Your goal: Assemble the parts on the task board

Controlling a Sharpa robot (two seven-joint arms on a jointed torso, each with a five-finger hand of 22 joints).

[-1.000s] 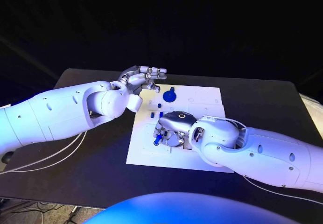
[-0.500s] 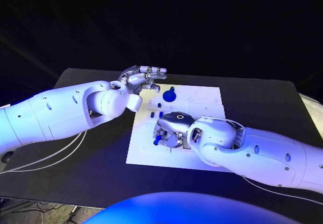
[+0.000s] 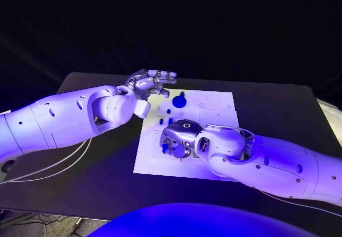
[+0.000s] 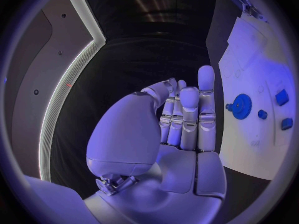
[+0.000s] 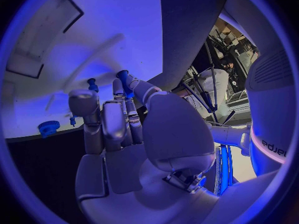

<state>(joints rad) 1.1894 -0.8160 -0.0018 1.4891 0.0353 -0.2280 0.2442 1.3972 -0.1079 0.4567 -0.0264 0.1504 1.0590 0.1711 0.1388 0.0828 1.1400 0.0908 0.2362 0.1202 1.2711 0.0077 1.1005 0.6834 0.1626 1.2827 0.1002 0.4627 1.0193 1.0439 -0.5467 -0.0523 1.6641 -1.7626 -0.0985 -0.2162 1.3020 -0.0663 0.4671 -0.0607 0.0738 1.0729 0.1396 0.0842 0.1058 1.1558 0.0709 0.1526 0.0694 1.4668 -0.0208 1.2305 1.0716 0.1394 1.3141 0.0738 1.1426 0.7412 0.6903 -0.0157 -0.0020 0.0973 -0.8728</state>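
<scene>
The right hand (image 3: pixel 180 142) is down over the middle of the task board (image 3: pixel 214 170), fingers curled in; the right wrist view shows a small blue peg (image 5: pixel 123 78) pinched at its fingertips, held just over the white plate, so I judge a placement to be in hand rather than finished; whether the peg already sits in a hole I cannot tell. Just beyond that hand, two or three small blue pieces (image 3: pixel 165 120) lie or stand on the board. Farther off, the blue gear (image 3: pixel 180 101) rests near the board's far edge, and I cannot tell whether it is seated. The left hand (image 3: pixel 151 81) hangs above the far left corner of the board, fingers drawn close together, holding nothing. The board lies in the middle of the black surface (image 3: pixel 85 163). As a judgement, the assembly is partway at most: one peg is being worked, and the gear and small pieces may yet need fitting.
</scene>
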